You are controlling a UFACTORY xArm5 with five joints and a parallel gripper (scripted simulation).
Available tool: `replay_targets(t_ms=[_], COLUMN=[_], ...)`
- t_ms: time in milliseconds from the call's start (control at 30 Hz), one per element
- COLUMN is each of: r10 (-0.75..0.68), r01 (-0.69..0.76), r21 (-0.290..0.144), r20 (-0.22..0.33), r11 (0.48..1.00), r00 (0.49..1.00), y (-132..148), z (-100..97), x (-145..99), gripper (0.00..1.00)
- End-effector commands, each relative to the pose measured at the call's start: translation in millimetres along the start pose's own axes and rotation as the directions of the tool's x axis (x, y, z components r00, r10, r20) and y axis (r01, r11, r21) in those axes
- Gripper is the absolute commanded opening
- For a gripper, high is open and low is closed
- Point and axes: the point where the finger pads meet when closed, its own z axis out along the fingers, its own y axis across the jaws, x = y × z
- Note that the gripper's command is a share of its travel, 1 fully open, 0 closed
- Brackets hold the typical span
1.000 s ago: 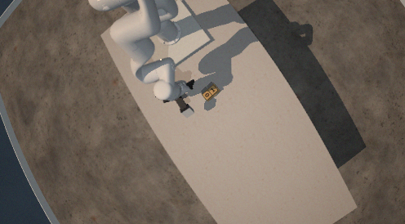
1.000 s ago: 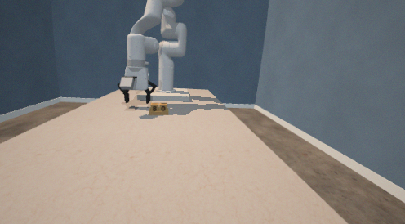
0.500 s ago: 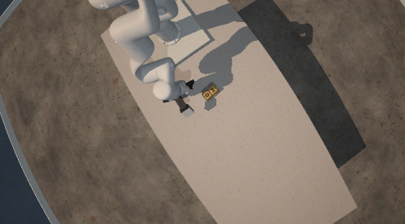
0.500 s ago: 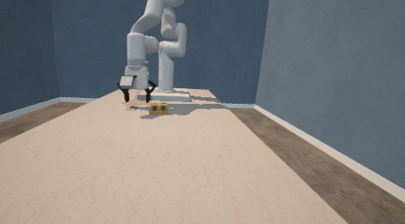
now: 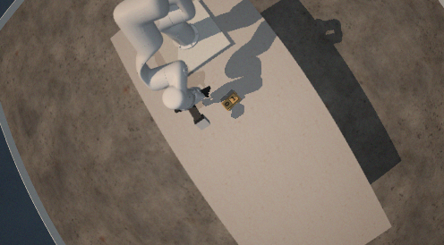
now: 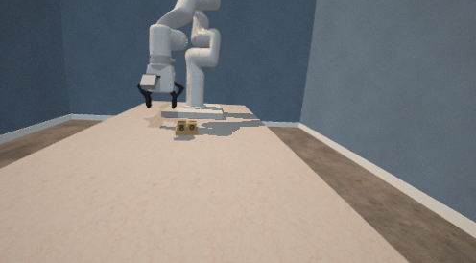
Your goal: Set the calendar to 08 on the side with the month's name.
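The calendar (image 6: 186, 128) sits on the bench (image 6: 202, 196); its two front digits look like "8 0", though they are too small to be sure. The tool (image 6: 160, 101) hangs just beside it, above the bench, fingers spread wide and gripping nothing.

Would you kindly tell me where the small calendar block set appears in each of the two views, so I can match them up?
Top view: the calendar lies just right of picture centre, on the table, right of the open gripper.
Exterior view: the calendar sits left of centre, on the table, below and right of the raised gripper.
Shared landmark: the arm's pale base plate, just beyond the calendar.
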Motion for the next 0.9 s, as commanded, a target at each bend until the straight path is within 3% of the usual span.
replay_targets(t_ms=[0, 533, 833, 867], r10=[0.000, -0.016, -0.298, -0.361], r01=[0.000, 0.016, 0.297, 0.361], r21=[-0.001, -0.001, -0.002, -0.002], r20=[-0.002, -0.002, -0.001, -0.001], r11=[1.000, 1.000, 0.955, 0.933], r00=[1.000, 1.000, 0.955, 0.933], y=[0.2, -0.8, -18.1, -22.4], z=[-10.1, -10.7, -15.5, -16.6], x=[0.7, 1.5, 16.8, 20.3], gripper=[1.00, 1.00, 1.00, 1.00])
